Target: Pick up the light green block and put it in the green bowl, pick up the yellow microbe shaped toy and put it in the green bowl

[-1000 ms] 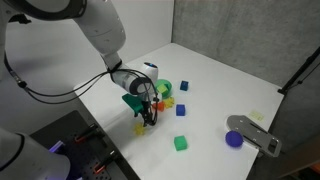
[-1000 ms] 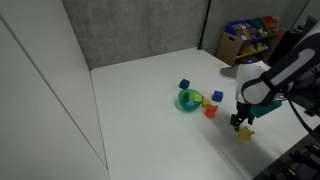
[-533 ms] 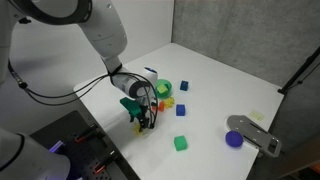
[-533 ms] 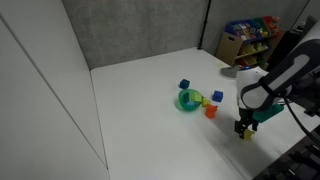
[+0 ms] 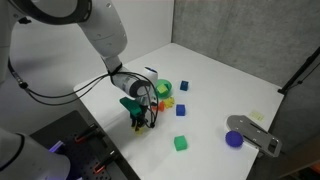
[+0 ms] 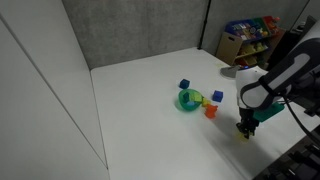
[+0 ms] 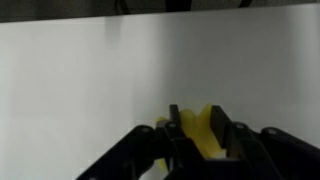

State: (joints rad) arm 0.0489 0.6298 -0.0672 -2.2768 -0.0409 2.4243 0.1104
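A white robot arm reaches down over a white counter, with its black gripper lowered to the surface close to the counter edge nearest the robot's base. In the wrist view the gripper has two dark fingers rising from the bottom of the picture. The small bright yellow knobby microbe toy sits between them and fills the gap. The fingers look clamped against both its sides, and it rests low on the counter.

The small round bright green bowl stands further in toward the middle of the counter, apart from the gripper, and shows in both exterior views. Inside the bowl lies a small pale yellowish-green block.

A blue cube sits near the bowl on its far side, and a second blue cube lies toward the near edge. A darker, saturated green cube sits closer still to the near edge. A purple ball rests well apart, toward the opposite end of the counter.
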